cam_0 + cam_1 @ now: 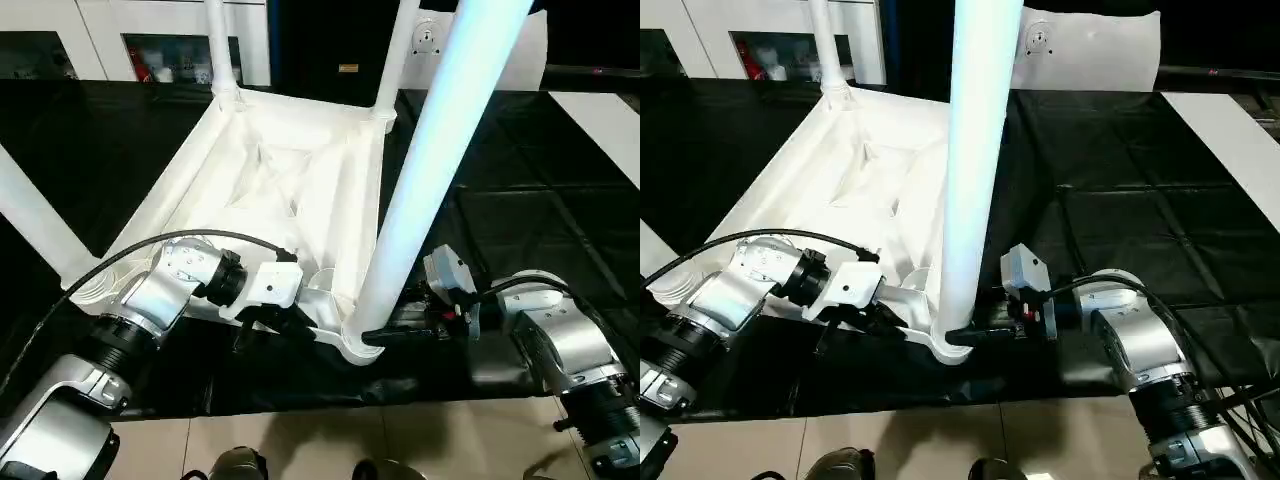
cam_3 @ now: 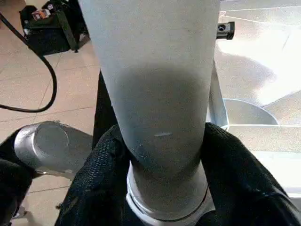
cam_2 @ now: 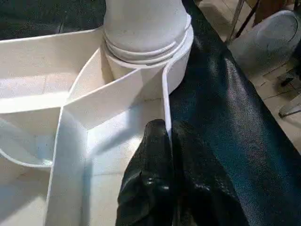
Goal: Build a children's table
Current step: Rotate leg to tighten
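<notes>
Tabletop (image 1: pixel 300 175) inverted on black work table (image 1: pixel 520 200). Right gripper (image 1: pixel 385 335) clamps near leg (image 1: pixel 430 170) at base, at tabletop's near corner socket (image 3: pixel 181 61). Left gripper (image 3: pixel 162 141) pinches tabletop rim beside socket. Plastic likely light, stiff, slippery; grip low.

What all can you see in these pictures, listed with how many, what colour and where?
White plastic rectangular tabletop: one, ribbed underside up, on the black cover.
Long white tapered tubular legs: four; near leg upright in the near right corner socket, two at the far corners, one at the left edge.
Black-covered work table: one, under everything.
White glass-door cabinet: one, far left.
Beige tile floor: near edge.
Dark shoes: two, on the floor.
Left gripper: black fingers pinching the tabletop's rim wall.
Right gripper: black fingers clamped round the near leg's base.
</notes>
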{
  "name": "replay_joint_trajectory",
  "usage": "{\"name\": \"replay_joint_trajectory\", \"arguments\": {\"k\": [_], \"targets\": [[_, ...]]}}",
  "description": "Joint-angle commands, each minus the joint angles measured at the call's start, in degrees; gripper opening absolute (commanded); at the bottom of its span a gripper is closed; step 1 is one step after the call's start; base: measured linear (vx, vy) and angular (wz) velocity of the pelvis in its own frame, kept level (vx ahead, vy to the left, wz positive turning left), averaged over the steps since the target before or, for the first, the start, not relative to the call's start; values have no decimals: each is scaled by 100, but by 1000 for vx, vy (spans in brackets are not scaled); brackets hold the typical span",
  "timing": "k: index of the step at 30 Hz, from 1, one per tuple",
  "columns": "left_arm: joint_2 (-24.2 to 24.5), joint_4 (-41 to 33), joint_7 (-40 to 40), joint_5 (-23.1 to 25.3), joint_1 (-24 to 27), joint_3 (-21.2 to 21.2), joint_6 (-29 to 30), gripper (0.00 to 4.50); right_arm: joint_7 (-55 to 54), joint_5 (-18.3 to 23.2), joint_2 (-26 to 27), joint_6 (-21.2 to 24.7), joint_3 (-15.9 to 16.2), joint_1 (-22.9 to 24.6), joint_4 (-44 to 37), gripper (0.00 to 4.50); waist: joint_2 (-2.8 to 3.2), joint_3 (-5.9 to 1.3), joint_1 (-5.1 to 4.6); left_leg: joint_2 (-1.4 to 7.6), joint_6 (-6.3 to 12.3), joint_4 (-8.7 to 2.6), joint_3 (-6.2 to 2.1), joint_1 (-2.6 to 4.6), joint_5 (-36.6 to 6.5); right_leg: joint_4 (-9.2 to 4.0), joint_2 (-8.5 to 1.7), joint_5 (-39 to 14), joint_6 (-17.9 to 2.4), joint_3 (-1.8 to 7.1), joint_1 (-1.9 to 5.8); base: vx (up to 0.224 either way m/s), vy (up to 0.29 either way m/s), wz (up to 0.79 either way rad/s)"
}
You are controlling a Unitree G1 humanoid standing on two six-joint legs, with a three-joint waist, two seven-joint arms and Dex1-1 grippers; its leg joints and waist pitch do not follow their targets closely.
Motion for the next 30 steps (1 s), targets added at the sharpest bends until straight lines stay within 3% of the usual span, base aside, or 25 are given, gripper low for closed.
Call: {"name": "replay_joint_trajectory", "arguments": {"k": [1,3,5,6,9,11,12,15,17,19,20,21,22,23,24,25,26,27,28,29,30], "targets": [[-130,29,121,169,169,-207,292,0,-47,82,52,140,70,234,-315,192,26,-390,-31,343,468,-362,-52,68,-843,-378,-387,-770,-1496,312,273,0,0,0],[-172,-17,236,147,203,-160,423,0,-173,116,74,261,38,319,-424,192,8,-386,-20,350,465,-373,-59,70,-861,-380,-388,-778,-1487,315,282,0,0,0],[-308,-103,659,169,273,-44,790,0,-677,161,210,615,-46,565,-722,192,58,-350,-13,344,411,-391,-67,73,-1014,-418,-390,-1041,-1427,319,257,0,0,0],[-370,-147,816,167,302,0,955,0,-925,108,281,727,-53,653,-812,192,41,-344,-31,348,375,-410,-65,68,-1075,-434,-386,-1141,-1388,323,267,0,0,0],[-691,-335,1329,60,411,177,1506,0,-1925,-303,635,987,-11,908,-1025,192,43,-254,-60,330,102,-476,-93,92,-1688,-571,-409,-2440,-1001,327,222,0,0,0],[-962,-481,1714,87,469,243,1905,0,-2665,-504,1008,1378,2,1023,-1167,191,34,-162,-154,278,-145,-506,-192,164,-2477,-758,-451,-4119,-420,256,172,-30,8,-5],[-1069,-507,1879,115,477,263,2035,0,-2924,-546,1164,1524,-10,1045,-1198,191,45,-145,-194,277,-213,-510,-219,171,-2586,-774,-450,-4303,-335,244,154,-61,15,-10],[-1627,-504,2781,260,423,407,2502,0,-4126,-723,1915,2209,-146,980,-1194,191,80,-186,-358,265,-279,-562,-306,141,-2815,-821,-442,-4175,-203,162,209,-55,36,-14],[-2048,-529,3399,321,346,541,2871,0,-4960,-890,2381,2626,-256,819,-1114,191,117,-176,-462,256,-296,-571,-328,195,-3086,-888,-416,-4014,-202,99,178,-54,51,-13],[-2131,-551,3490,324,333,564,2962,0,-5123,-945,2469,2679,-274,779,-1092,191,154,-155,-494,263,-288,-582,-340,245,-3349,-945,-399,-3992,-153,23,167,-63,55,-10],[-2285,-549,3738,389,286,602,3036,0,-5327,-1038,2602,2712,-267,667,-1007,191,220,-112,-597,321,-303,-682,-397,248,-4022,-951,-332,-3692,-59,-149,254,-57,68,-10],[-2291,-548,3747,392,284,603,3038,0,-5337,-1045,2607,2711,-267,662,-1003,191,242,-79,-632,358,-333,-758,-421,222,-4340,-911,-294,-3499,-56,-192,288,-57,68,-10],[-2345,-577,3823,436,279,615,3093,0,-5453,-1115,2663,2747,-259,623,-996,191,331,-69,-596,473,-422,-1048,-408,59,-4943,-486,-178,-2622,-190,-188,489,-67,61,-4],[-2379,-604,3873,496,276,605,3092,0,-5526,-1109,2727,2754,-291,600,-1001,191,425,-91,-261,532,-498,-1458,-126,-330,-5438,417,-24,-1188,-288,-154,754,-100,12,16],[-2363,-668,3855,581,300,557,3083,0,-5589,-1080,2786,2713,-362,614,-1076,191,73,-181,-280,378,-226,-1093,31,150,-4174,119,-166,-2108,-57,357,309,-100,12,16],[-2352,-686,3848,608,309,541,3078,0,-5601,-1075,2801,2699,-387,622,-1107,226,73,-181,-280,378,-226,-1093,31,150,-4174,119,-166,-2108,-57,357,309,4,-98,24],[-2260,-733,3773,648,351,514,3042,0,-5563,-1098,2749,2610,-415,664,-1170,247,-1,-143,-236,-180,129,341,-353,417,-577,-1205,-807,-6218,-2,795,-232,60,-122,-1],[-2184,-766,3714,670,383,498,3027,0,-5531,-1096,2703,2559,-449,695,-1208,261,-74,-197,-287,-247,232,311,-520,-72,-206,-982,-875,-5701,-87,853,338,60,-122,-1],[-2134,-784,3674,680,401,488,3018,0,-5507,-1088,2672,2527,-473,714,-1228,263,62,-200,-191,47,-63,-334,-492,-272,148,-584,-546,-3444,-307,464,557,112,-4,-32],[-2068,-797,3627,686,419,482,2990,0,-5453,-1071,2614,2490,-495,740,-1251,271,68,-261,-209,97,-74,-372,-419,-5,71,-507,-253,-2342,-384,391,273,92,7,-5],[-1969,-814,3550,677,444,472,2930,0,-5373,-1031,2533,2412,-529,770,-1280,283,92,-281,-304,185,111,-388,-381,166,-355,-388,-190,-949,-745,412,213,92,7,-5]]}}
